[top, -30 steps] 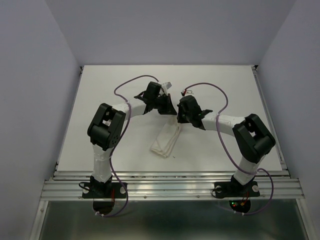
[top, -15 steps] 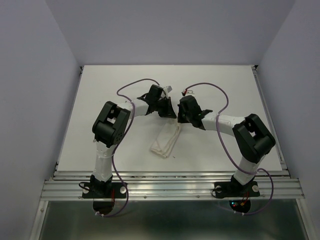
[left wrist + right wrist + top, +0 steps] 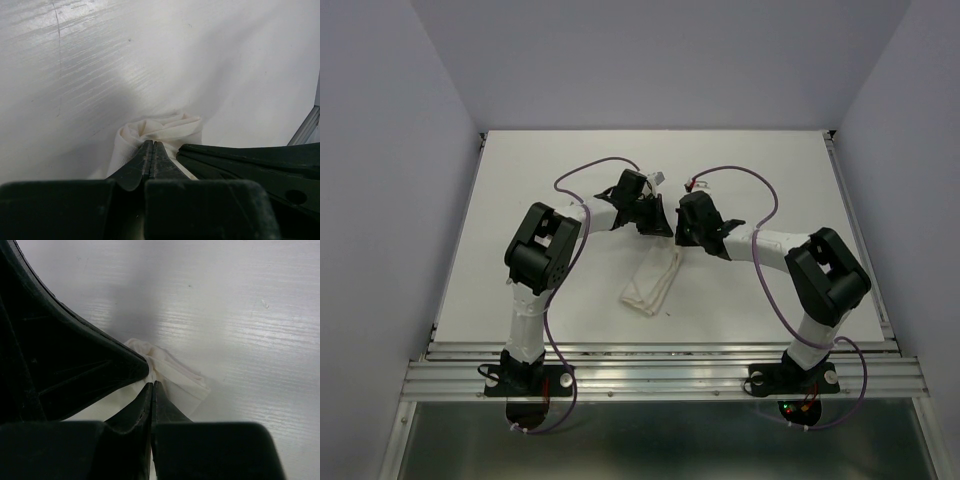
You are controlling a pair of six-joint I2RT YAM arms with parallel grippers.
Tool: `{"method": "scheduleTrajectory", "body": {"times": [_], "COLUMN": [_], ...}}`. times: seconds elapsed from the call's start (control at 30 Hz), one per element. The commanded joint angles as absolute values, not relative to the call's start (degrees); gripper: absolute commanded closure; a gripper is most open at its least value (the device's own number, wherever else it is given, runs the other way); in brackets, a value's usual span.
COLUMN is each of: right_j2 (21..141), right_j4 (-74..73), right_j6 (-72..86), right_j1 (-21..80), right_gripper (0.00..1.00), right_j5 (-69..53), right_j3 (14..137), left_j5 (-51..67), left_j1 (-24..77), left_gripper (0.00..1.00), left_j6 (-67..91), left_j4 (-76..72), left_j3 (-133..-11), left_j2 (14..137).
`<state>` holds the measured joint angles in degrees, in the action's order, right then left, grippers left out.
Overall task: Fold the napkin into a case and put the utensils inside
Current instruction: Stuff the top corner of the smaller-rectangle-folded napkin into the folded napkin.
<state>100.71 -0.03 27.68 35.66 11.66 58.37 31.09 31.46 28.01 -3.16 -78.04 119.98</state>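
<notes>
Here both arms' jaws pinch shut on the napkin (image 3: 648, 283) at its bunched far end.

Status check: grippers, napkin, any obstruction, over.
Left gripper, right gripper both shut on far end of napkin. Napkin folded narrow, lying on table. No utensils in view; nothing blocking.
</notes>
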Motion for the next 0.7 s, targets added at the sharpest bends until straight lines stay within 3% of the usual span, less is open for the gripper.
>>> {"method": "scheduleTrajectory", "body": {"times": [0.0, 0.67], "right_j2": [98.9, 96.1], "right_j4": [0.9, 6.3], "right_j6": [28.7, 30.8], "right_j1": [35.5, 35.5], "right_gripper": [0.99, 0.99], "right_j5": [13.2, 14.1], "right_j3": [58.9, 57.6], "left_j5": [31.2, 33.5], "left_j1": [31.9, 32.2], "left_gripper": [1.00, 1.00], "left_j6": [26.5, 26.3], "left_j4": [-1.2, -1.2], "left_j3": [-79.9, -80.4], "left_j2": [118.5, 118.9]}}
